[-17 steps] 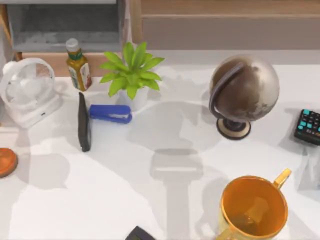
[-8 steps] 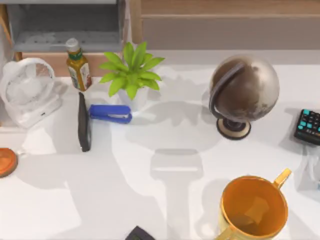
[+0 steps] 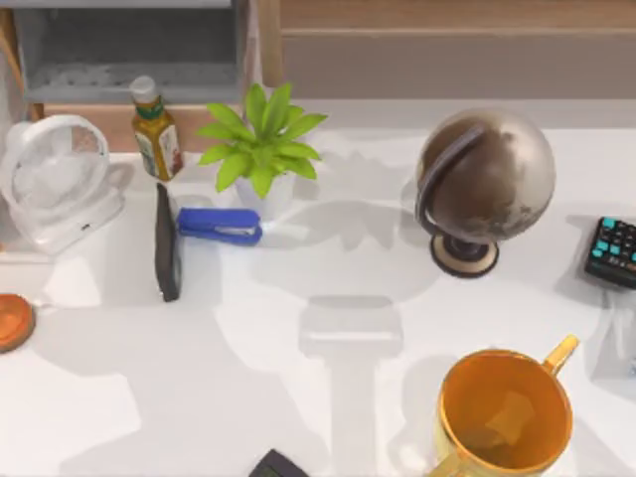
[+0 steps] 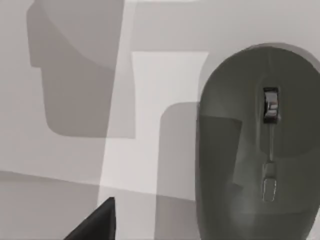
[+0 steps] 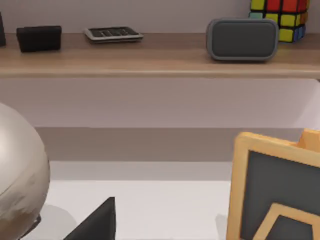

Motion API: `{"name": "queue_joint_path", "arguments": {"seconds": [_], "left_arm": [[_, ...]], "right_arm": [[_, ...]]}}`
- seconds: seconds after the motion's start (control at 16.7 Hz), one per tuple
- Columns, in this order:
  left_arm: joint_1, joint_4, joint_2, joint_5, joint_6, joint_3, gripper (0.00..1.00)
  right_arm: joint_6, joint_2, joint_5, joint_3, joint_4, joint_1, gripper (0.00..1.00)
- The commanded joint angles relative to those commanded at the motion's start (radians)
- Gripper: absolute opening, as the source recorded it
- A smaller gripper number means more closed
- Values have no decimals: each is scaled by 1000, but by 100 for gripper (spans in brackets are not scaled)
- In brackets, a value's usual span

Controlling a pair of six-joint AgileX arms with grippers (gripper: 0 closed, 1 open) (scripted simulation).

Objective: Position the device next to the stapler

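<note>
**Grippers off the work, stapler at the back left**

Gripper state first: I cannot tell how far my left gripper or my right gripper is open, nor whether either has hold of anything. A dark wedge [image 4: 97,224] sits at the edge of the left wrist view. That camera looks straight down on a grey mouse [image 4: 257,145] with a silvery scroll wheel, lying on the white table [image 4: 150,100]. In the top view a dark corner of something else [image 3: 276,464] pokes in at the near edge.

The right wrist view looks level across the table, past the pale globe [image 5: 20,170] and an orange-framed dark panel [image 5: 275,195]. Beyond them is a wooden shelf [image 5: 150,65] carrying a grey speaker [image 5: 242,39] and a colour cube [image 5: 280,15].

The stapler [image 3: 219,226] is bright blue, long and low. It lies across the back left of the table, just in front of the plant [image 3: 260,139] and its white pot. A dark flat device [image 3: 166,243], thin and long, lies at right angles to the stapler's left end. I cannot tell whether the two touch.

Near them are a yellow-labelled bottle [image 3: 156,129] and a white fan [image 3: 55,179]. Well apart on the right are the globe and an orange mug [image 3: 504,409].
</note>
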Motion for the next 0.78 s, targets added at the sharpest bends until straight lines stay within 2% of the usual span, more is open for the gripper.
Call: {"name": "queue_joint_path", "arguments": {"seconds": [0.78], "left_arm": [[-3,107,9,1,1,-96,100]], "right_arm": [[0,0,0,0,0,0,100]]}}
